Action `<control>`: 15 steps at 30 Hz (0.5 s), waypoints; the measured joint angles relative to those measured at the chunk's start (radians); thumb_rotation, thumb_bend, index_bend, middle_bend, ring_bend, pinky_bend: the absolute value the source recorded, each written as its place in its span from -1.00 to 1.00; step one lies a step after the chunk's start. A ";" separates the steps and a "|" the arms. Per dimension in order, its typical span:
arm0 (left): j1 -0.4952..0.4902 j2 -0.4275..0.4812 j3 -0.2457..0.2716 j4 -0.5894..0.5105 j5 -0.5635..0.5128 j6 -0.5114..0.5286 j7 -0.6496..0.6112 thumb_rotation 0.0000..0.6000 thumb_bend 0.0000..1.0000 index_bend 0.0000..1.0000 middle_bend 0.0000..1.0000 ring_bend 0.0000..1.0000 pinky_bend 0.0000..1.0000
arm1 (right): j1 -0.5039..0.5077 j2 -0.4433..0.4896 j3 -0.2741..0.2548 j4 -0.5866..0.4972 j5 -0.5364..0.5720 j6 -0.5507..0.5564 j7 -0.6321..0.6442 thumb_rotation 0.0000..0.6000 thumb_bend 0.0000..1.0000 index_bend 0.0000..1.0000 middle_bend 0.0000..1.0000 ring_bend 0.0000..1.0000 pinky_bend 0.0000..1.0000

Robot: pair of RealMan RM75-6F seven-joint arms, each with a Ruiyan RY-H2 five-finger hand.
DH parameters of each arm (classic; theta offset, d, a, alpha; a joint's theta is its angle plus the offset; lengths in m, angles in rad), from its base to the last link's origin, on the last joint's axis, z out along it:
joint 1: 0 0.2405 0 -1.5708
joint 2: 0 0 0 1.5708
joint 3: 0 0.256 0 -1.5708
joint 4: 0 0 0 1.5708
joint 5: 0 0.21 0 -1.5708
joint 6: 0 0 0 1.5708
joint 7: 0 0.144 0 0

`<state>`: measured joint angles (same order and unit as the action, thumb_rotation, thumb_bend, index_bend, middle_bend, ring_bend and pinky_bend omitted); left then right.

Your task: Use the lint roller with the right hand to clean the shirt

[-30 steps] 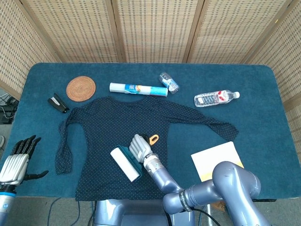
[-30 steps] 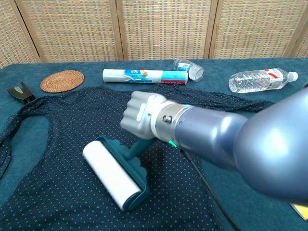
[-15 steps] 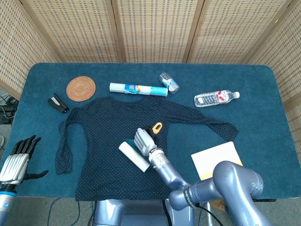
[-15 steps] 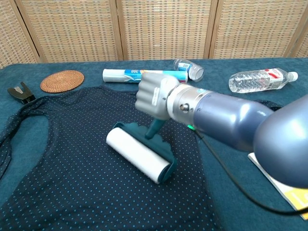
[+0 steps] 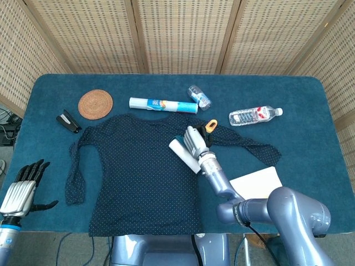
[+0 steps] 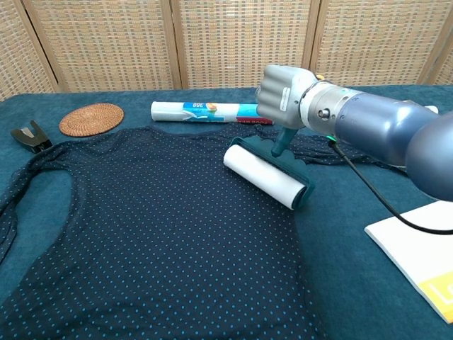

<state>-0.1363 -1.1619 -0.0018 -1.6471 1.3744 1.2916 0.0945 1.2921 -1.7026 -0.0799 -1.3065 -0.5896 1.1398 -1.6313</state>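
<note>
— Right hand (image 6: 287,95): state?
— Fingers wrapped around the teal handle of the lint roller (image 6: 267,174); white roll lying on the shirt (image 6: 163,241), near its upper right part, just below the collar side; orange end of the handle showing above the hand in the head view.

— Shirt: placement?
— Dark blue, dotted, spread flat on the blue table (image 5: 310,105); sleeves out to either side; right sleeve passing under the arm.

— Left hand (image 5: 21,188)?
— Low at the near left corner, off the shirt; fingers apart, holding nothing.

— Other items, far side of table?
— Round woven coaster (image 5: 95,103); black clip (image 5: 69,121) just left of it; white tube with blue label (image 5: 163,105) lying just beyond the collar; small clear jar (image 5: 199,97) on its side at the tube's right end; water bottle (image 5: 255,115) on its side, further right.

— Near side?
— White booklet (image 6: 417,251) with a yellow corner, right of the shirt hem, well apart from the roller.
</note>
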 measured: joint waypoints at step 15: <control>-0.005 -0.005 0.001 0.004 -0.006 -0.008 0.006 1.00 -1.00 -1.00 -1.00 -1.00 -1.00 | 0.025 -0.052 0.032 -0.147 -0.067 0.029 -0.086 1.00 0.37 0.43 1.00 1.00 1.00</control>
<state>-0.1416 -1.1668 -0.0009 -1.6433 1.3682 1.2836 0.1006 1.3168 -1.7545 -0.0482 -1.4535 -0.6562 1.1691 -1.7171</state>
